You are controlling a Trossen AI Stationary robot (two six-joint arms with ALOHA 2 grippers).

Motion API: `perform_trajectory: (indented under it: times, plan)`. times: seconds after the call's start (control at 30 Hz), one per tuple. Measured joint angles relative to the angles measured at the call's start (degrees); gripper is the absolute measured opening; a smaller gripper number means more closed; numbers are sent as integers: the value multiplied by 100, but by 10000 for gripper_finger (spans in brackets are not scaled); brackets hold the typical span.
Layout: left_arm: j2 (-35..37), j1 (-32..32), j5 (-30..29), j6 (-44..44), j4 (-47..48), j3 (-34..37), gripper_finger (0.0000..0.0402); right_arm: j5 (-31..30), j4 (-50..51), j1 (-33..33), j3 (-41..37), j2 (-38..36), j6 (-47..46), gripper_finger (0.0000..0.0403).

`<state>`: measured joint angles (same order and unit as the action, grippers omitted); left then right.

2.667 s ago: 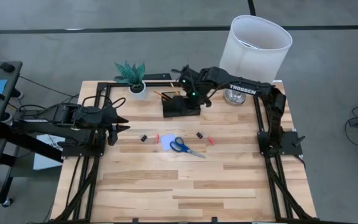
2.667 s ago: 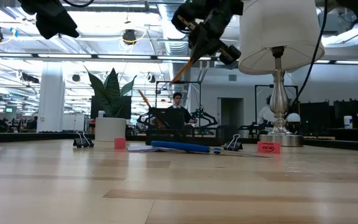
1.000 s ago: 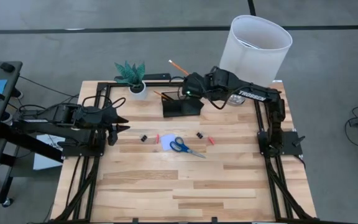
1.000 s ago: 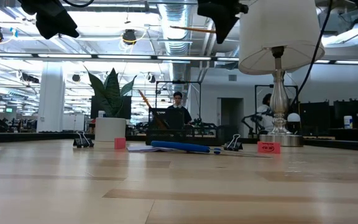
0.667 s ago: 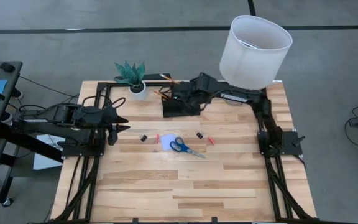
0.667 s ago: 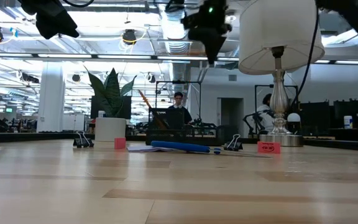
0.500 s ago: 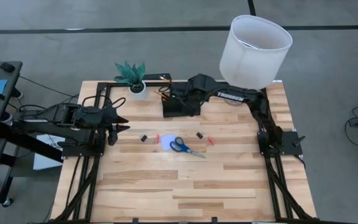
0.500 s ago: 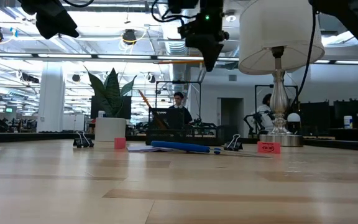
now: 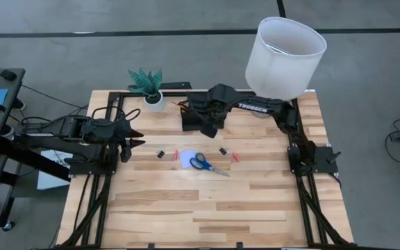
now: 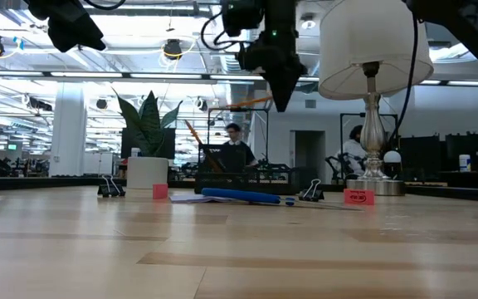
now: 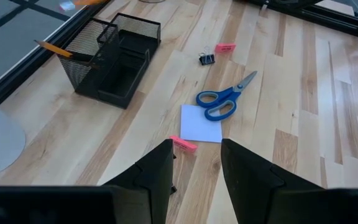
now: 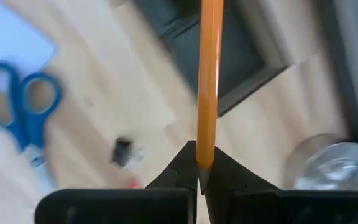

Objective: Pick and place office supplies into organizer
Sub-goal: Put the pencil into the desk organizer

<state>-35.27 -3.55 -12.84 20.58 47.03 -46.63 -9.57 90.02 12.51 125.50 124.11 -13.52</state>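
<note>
Above the organizer (image 9: 201, 119), at upper centre of the high view, the right gripper (image 9: 209, 129) is carrying a wooden pencil (image 12: 209, 81), jaws pinched tight on one end so the shaft is projecting sideways from the fingertips. In the low view the pencil (image 10: 251, 102) is showing as a near-level orange line high over the black mesh tray, so it is not yet pointing down into a compartment. Another pencil (image 11: 64, 51) is already leaning in the taller compartment at the upper left of the left wrist view. Judgement: the step in hand is delivering this pencil, and doing it well is calling for tipping the wrist until the free end is pointing down, centring it over the taller compartment rather than the low one, then lowering until the tip is inside the mesh wall before letting go; releasing while level is likely sending it rolling off the rim. The lamp (image 9: 284, 48) and the potted plant (image 9: 148, 86) are standing near, so any swing should be kept tight. Left gripper (image 11: 196, 165) is waiting at the left edge of the high view, fingers partly apart and holding nothing. Remaining on the table, centre of the high view: blue-handled scissors (image 9: 205, 164) partly on the note pad (image 9: 187, 157), two binder clips (image 9: 161, 153), and two small red bits (image 9: 237, 157).
</note>
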Motion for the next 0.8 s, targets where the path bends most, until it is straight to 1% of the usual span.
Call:
perform_trajectory:
  times: [0.07, 0.23, 0.33, 0.6, 0.8]
  plan:
    - [0, 0, 0, 0, 0, 0, 126, 349, 1, 2, -105, 0, -62, 4]
    - [0, 0, 0, 0, 0, 0, 126, 923, 6, 35, -451, 0, -375, 4]
    - [0, 0, 0, 0, 0, 0, 126, 1351, -2, 154, -521, 0, -537, 4]
    - [0, 0, 0, 0, 2, 0, 126, 1841, -2, 412, -521, -2, -663, 4]
    - [0, 0, 0, 0, 2, 0, 126, 2546, 0, 666, -521, -2, -674, 4]
